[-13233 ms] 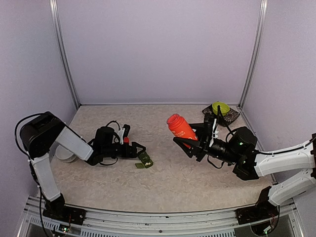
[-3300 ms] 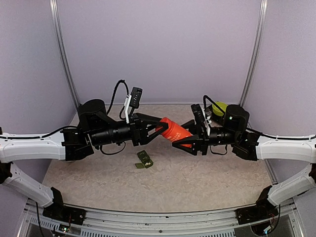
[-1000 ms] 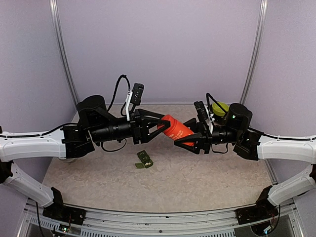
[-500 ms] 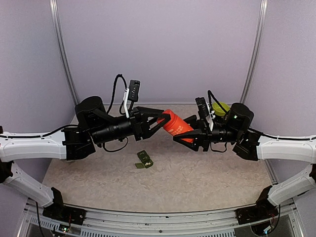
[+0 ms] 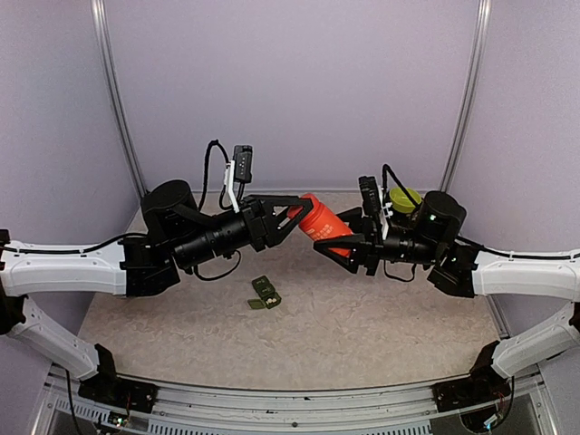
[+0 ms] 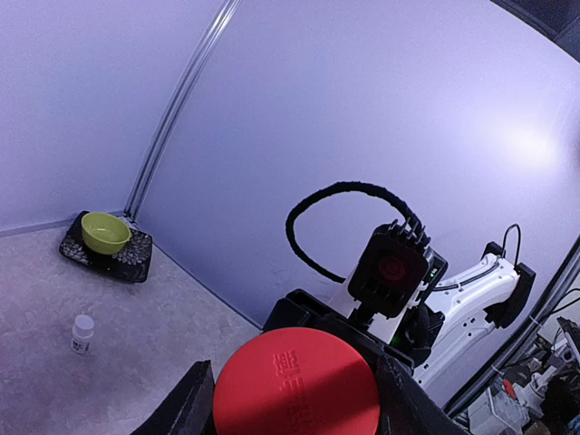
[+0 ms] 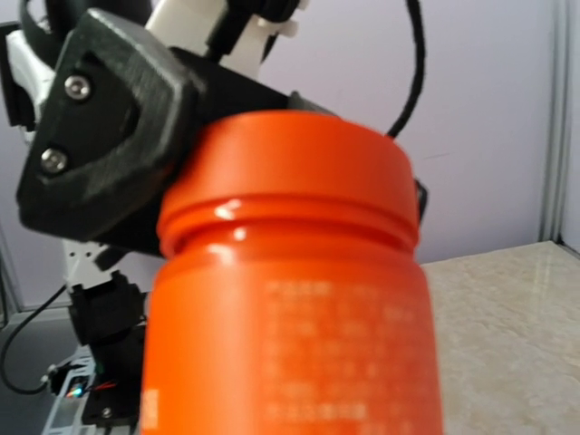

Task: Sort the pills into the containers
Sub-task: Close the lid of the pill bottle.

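An orange pill bottle [image 5: 322, 225] hangs in the air above the middle of the table, held from both sides. My left gripper [image 5: 297, 213] is shut on its red lid [image 6: 294, 385], whose face fills the bottom of the left wrist view. My right gripper [image 5: 343, 242] is shut on the bottle's body [image 7: 290, 344], which fills the right wrist view. The containers [image 5: 265, 293], a small dark green strip, lie on the table below and in front of the bottle. Small white pills are in view in the containers.
A yellow-green bowl [image 5: 404, 197] sits on a dark tray [image 6: 136, 257] in the back right corner. A small white vial [image 6: 82, 333] stands on the table near that tray. Purple walls close the back and sides.
Both grippers and the bottle have risen a little over the last second. Much earlier the left gripper was down by the containers and the right held the bottle alone.
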Robot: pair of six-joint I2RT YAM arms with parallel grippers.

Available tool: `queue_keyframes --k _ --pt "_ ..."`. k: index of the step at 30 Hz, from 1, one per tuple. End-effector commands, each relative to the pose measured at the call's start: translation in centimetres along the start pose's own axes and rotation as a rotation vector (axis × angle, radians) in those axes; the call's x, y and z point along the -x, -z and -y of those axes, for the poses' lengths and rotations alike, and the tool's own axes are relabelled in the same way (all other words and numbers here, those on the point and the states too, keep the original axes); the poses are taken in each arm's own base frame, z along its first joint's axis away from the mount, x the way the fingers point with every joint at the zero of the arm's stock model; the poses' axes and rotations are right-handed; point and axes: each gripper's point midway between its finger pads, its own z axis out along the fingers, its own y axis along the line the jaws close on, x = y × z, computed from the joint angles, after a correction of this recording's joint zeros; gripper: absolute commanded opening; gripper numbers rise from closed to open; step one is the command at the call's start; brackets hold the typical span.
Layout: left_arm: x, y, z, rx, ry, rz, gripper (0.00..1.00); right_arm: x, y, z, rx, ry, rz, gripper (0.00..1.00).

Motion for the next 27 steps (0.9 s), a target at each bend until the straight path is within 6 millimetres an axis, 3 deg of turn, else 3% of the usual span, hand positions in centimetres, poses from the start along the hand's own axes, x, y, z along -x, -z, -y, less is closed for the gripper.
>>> queue_keyframes --k 1,11,22,27 --pt "-5.0 -0.3 0.8 -0.017 0.050 -0.147 0.54 2.8 0.2 1.1 -0.110 0.054 0.086 0.00" --pt "-5.8 -1.1 0.9 -0.017 0.100 -0.154 0.56 3.7 0.0 1.4 -0.143 0.087 0.102 0.00" --pt "-5.7 -1.1 -0.6 0.079 0.197 -0.141 0.56 2.8 -0.2 3.1 -0.282 0.118 0.069 0.00" --pt "-6.1 -1.1 0.0 0.042 0.179 -0.148 0.56 3.5 0.1 3.2 -0.305 0.107 0.088 0.00"
